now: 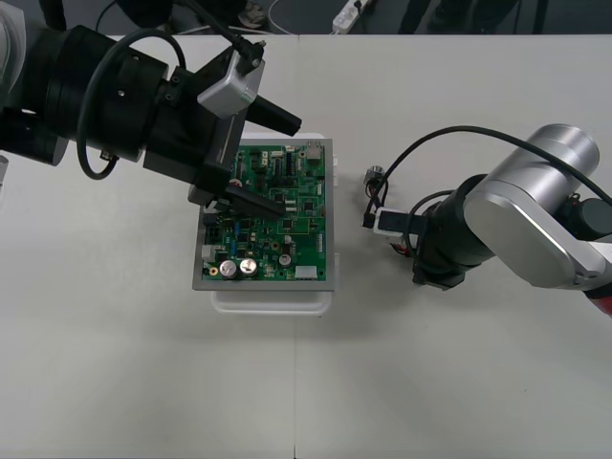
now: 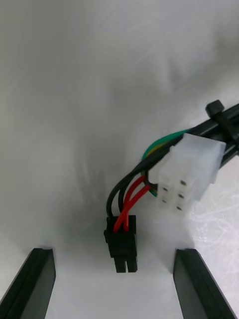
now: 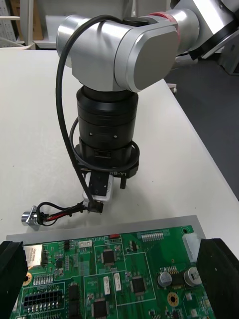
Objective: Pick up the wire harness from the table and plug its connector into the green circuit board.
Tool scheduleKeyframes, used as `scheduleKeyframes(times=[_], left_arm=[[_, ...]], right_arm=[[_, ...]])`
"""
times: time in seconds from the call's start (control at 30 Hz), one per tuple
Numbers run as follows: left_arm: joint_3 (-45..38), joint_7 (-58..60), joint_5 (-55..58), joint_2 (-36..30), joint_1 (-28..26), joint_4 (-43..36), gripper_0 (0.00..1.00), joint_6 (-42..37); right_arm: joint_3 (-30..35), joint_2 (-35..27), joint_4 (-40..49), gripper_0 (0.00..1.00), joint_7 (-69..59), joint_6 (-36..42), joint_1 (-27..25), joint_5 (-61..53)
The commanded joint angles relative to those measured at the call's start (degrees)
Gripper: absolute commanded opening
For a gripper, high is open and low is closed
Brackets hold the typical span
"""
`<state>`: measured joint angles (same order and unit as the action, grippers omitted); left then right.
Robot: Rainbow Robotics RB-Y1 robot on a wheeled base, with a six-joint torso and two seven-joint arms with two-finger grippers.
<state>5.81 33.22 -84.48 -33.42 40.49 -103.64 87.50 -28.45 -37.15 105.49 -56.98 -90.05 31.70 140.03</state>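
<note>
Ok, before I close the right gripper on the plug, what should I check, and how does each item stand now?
1. Right gripper open: ok. Its fingers stand far apart.
2. Plug between the fingers: ok. It lies roughly centred, on the table.
3. White connector out of the grip: cannot tell. It sits close beside the plug, just past the fingertips.
4. Socket end free: ok. It lies on the table beside the green board, with nothing on it.
5. Board free for plugging: not ok. The left gripper, open, hangs over the board.
</note>
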Motion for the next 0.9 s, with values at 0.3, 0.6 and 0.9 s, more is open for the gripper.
scheduleKeyframes(times=[0.3, 0.6, 0.9], left_arm=[[2.9, 6.3, -3.6, 1.6, 4.2, -0.4, 1.0, -9.9], [2.9, 8.4, -4.2, 2.0, 4.2, -0.4, 1.0, -11.8], [2.9, 9.2, -5.8, 1.9, 4.7, -0.3, 1.0, -12.4]], right_arm=[[-1.4, 0.6, 0.2, 0.69, -1.8, 0.1, 1.9, -0.4], [-1.4, 0.2, 0.2, 0.69, -1.7, 0.1, 1.8, 0.6], [-1.4, -0.2, 0.2, 0.69, -1.6, 0.1, 1.8, 1.0]])
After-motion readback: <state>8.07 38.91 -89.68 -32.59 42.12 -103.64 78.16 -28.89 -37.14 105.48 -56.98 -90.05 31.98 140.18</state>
